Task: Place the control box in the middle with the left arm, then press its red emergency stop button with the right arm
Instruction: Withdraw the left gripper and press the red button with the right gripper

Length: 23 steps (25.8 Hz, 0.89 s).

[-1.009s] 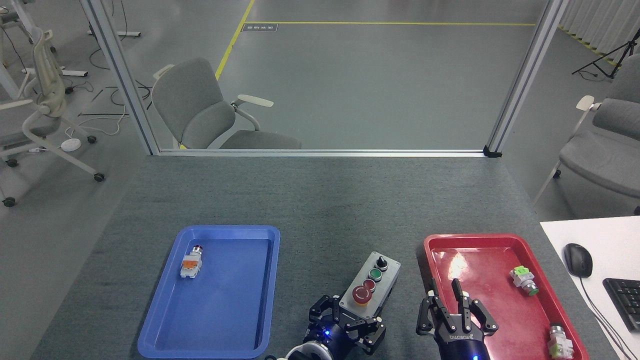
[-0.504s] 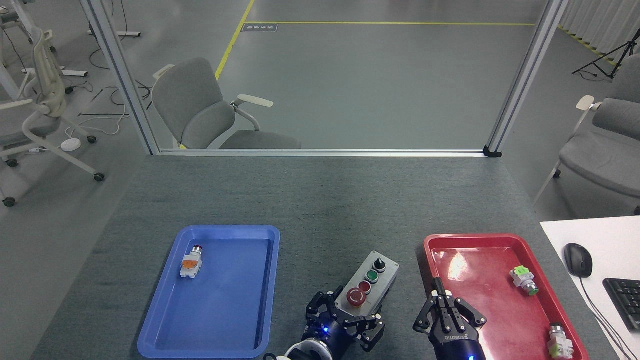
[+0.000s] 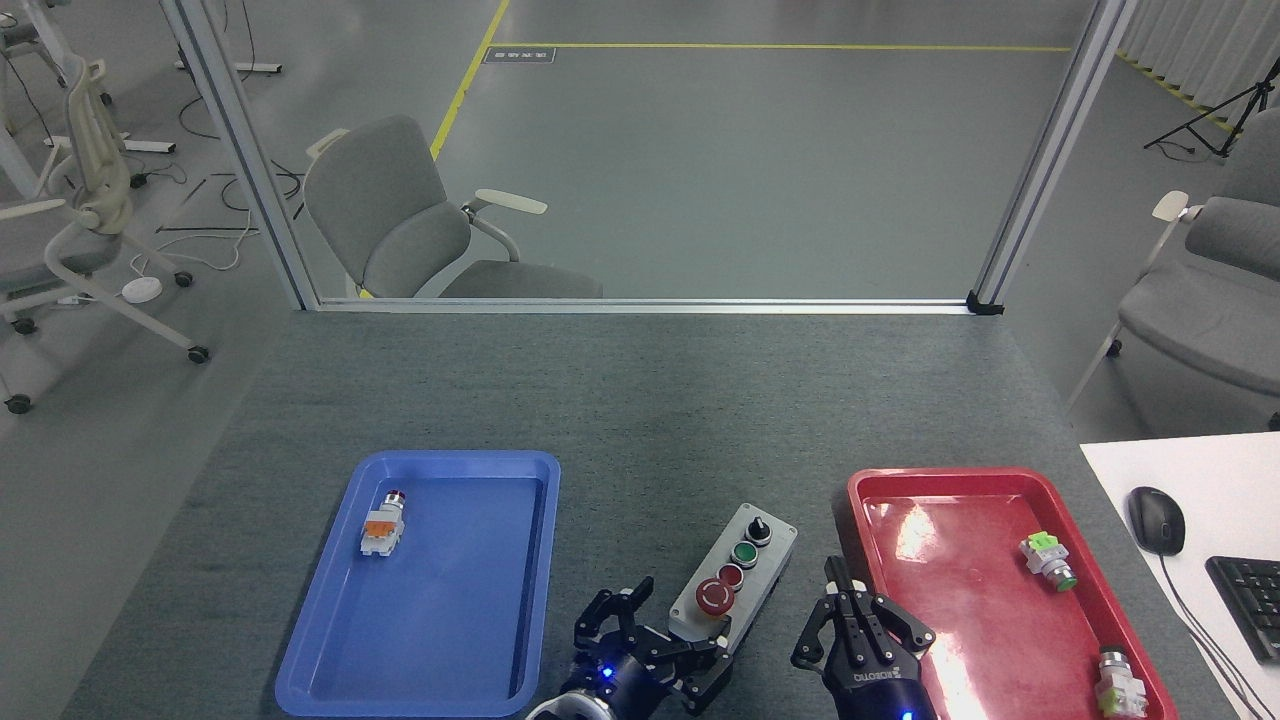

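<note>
Head view: grey control box (image 3: 735, 580) w/ knob, green, red btns.

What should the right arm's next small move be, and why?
Probably swing the right pincer left until it hovers over the big red mushroom button. The control box already lies on the table between the blue tray and the red tray. The left pincer looks open and off the box, and the right fingers are closed together, suited to pressing.
</note>
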Available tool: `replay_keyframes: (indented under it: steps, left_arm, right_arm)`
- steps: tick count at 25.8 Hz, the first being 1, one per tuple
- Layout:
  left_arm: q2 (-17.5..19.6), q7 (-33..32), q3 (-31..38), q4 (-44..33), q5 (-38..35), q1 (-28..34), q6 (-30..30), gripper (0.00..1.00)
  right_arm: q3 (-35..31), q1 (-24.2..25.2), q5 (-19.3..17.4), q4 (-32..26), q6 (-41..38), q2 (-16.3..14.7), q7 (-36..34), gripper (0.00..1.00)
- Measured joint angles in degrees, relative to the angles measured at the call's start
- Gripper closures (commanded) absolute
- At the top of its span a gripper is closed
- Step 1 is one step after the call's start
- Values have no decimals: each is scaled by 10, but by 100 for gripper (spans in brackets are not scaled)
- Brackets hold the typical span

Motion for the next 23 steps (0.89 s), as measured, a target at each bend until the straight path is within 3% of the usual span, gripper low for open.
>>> replay_keyframes:
  steps: [10,18,23]
  left_arm:
    - [118,-1,97,-151,4,96,-63,1]
    - [130,9,304,-163,8,117,-113,1]
    - [128,18,394,-161,11,117,-116,1]
  right_arm:
    - [56,-14,19,10,6,20,17,100]
    - [79,-25,33,32,10,27,42,100]
    - [87,-33,36,54,22,28,52,100]
